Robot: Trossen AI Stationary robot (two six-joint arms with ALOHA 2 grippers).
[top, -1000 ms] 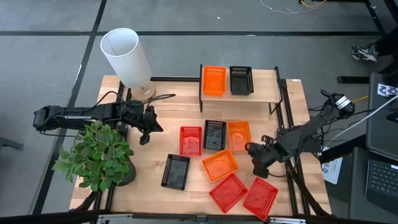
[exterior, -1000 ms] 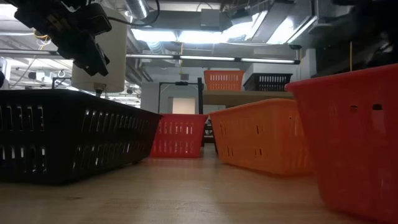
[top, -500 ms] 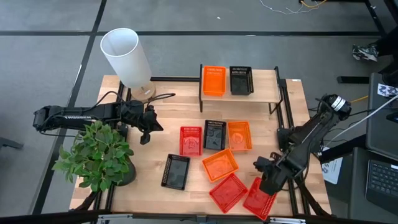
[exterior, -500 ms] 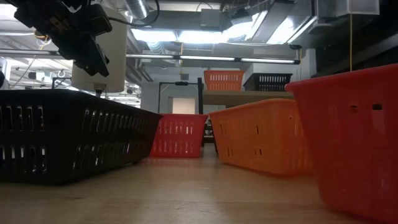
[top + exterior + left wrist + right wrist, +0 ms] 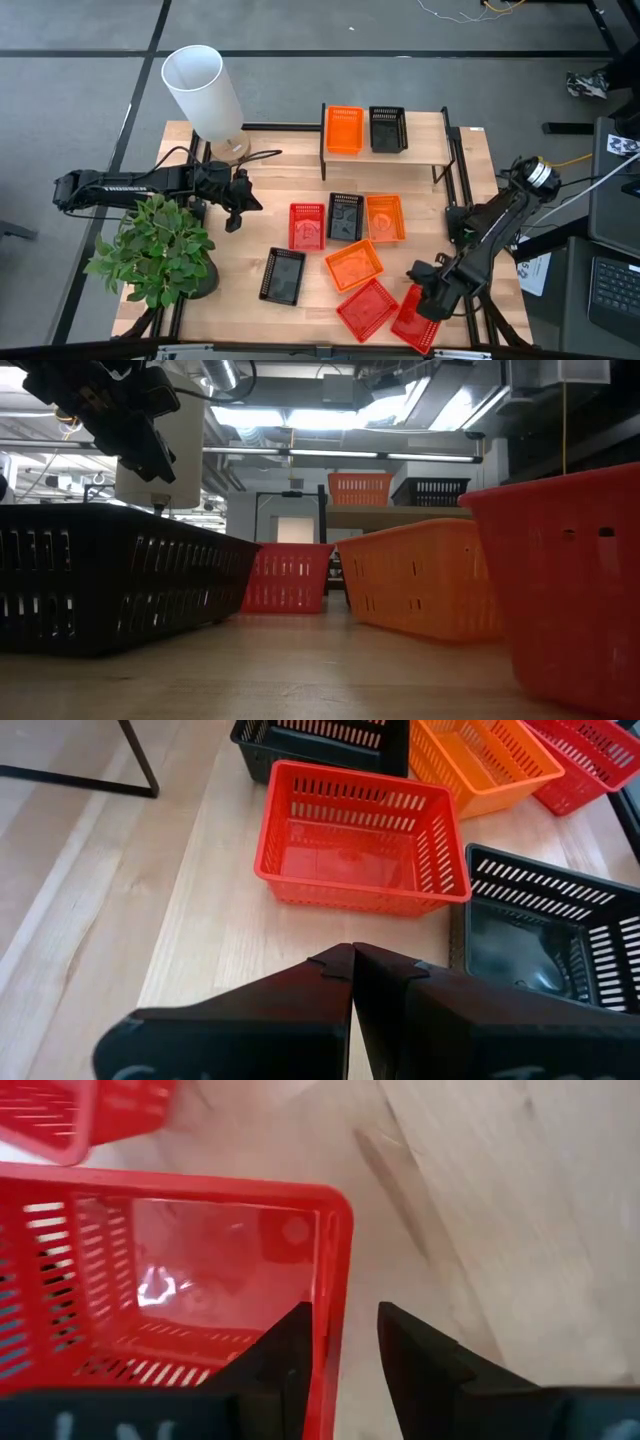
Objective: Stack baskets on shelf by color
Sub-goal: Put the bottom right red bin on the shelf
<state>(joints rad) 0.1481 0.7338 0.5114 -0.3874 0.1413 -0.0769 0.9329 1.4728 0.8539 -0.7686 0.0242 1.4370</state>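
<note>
The shelf (image 5: 420, 148) at the table's far side carries an orange basket (image 5: 344, 130) and a black basket (image 5: 388, 129). On the table rest a red (image 5: 307, 226), a black (image 5: 345, 216) and an orange basket (image 5: 384, 218), then an orange (image 5: 353, 265), a black (image 5: 283, 275) and two red ones (image 5: 366, 307). My right gripper (image 5: 424, 300) is open over the near-right red basket (image 5: 412, 325), one finger inside its wall and one outside. My left gripper (image 5: 235, 215) is shut and empty, left of the baskets. My right gripper comes from above at the red basket's side wall near a corner (image 5: 335, 1270). One finger (image 5: 285, 1355) stands inside the basket and the other (image 5: 420, 1355) outside. I cannot tell whether either finger touches the wall. The basket rests flat on the table.
A lamp with a white shade (image 5: 203, 88) stands at the far left and a potted plant (image 5: 158, 250) at the near left. The red basket lies close to the table's near right corner. In the low view a black basket (image 5: 100, 585) and a red one (image 5: 570, 590) fill the foreground.
My right gripper has moved toward the table's near edge, from beside the orange baskets to over the near-right red basket. No basket has moved.
</note>
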